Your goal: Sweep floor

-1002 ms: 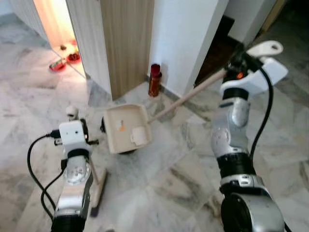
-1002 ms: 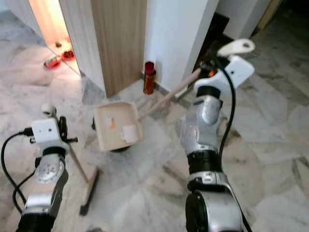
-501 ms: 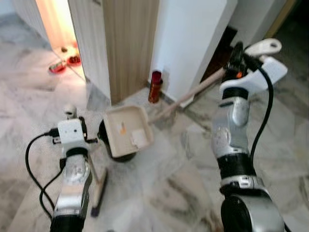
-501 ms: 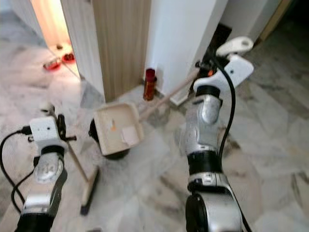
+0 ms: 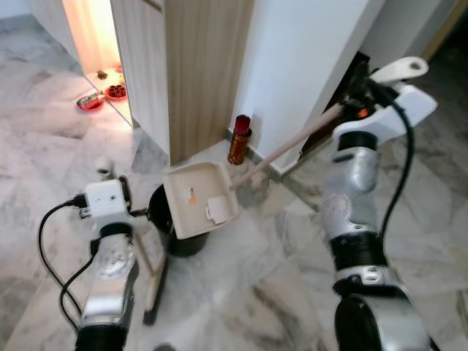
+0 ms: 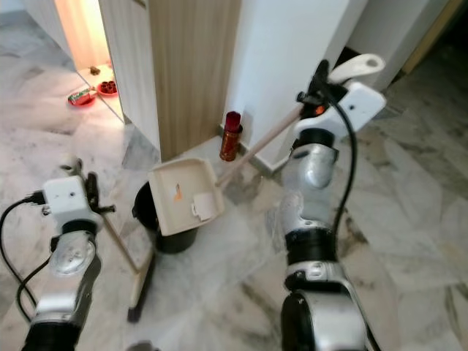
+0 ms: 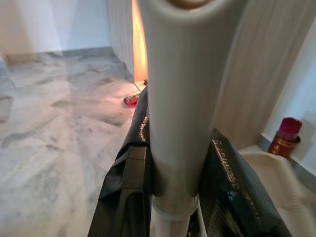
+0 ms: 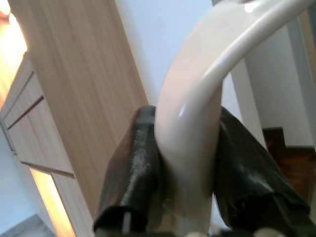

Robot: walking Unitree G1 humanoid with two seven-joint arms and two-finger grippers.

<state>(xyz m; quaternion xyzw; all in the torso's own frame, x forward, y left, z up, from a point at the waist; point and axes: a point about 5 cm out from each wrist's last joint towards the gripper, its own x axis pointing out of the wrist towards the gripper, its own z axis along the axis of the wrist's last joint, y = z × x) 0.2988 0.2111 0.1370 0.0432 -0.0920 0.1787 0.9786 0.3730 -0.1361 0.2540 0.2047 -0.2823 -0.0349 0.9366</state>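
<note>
Two tools in hand. Right gripper (image 8: 182,173) is clamped round the curved end of the dustpan handle (image 5: 292,145); left gripper (image 7: 173,197) pinches the broom stick (image 7: 175,98), broom head (image 5: 152,296) down on the marble floor (image 5: 256,278). Dustpan (image 5: 199,199) hangs raised over the black bin (image 5: 175,227), pan just above the bin's rim, partly covering its mouth. Looks like the emptying step. To do it well: centre the pan lip over the bin opening, then tilt the far edge down slowly so nothing spills onto the floor; keep the broom parked. Pan contents: a white paper scrap (image 5: 215,210) and a small orange bit (image 5: 191,195). Bin contents can't be made out. Red can (image 5: 239,139) stands by the wall.
</note>
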